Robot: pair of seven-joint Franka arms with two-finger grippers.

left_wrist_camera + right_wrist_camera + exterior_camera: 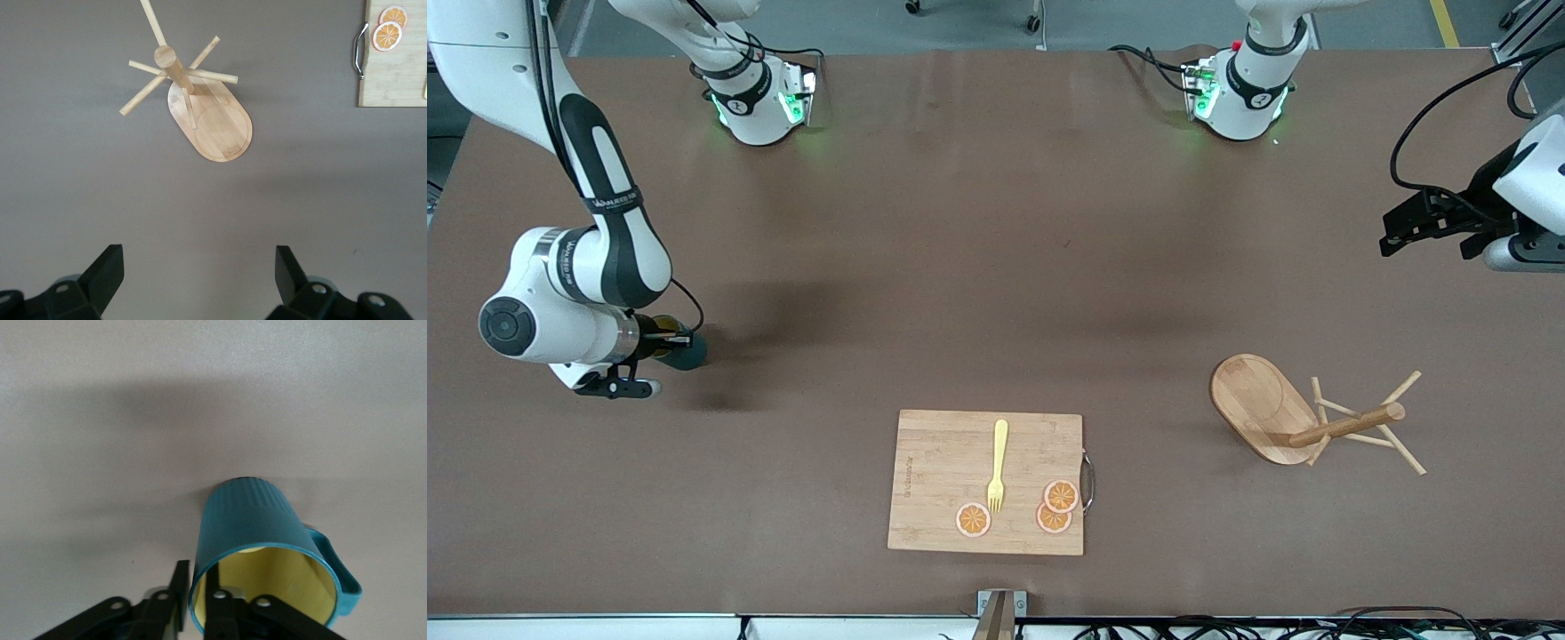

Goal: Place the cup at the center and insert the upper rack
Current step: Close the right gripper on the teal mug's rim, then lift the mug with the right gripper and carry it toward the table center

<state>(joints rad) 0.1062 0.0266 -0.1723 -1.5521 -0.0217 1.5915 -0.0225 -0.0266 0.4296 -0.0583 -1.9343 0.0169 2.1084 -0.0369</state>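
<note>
right gripper [193,600] pinched shut on the rim of the ribbed teal cup [257,533], yellow inside, one handle, at the right arm's end of the table, 9 o'clock from the bamboo cutting board [951,480]. left gripper [200,270] spread wide, empty, over bare table near the upright light wooden mug tree [1303,418].

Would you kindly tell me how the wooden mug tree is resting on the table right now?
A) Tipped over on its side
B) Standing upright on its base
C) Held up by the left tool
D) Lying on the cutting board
B: the mug tree stands upright, its oval base flat on the table and its post rising from it, touched by neither tool.
</note>
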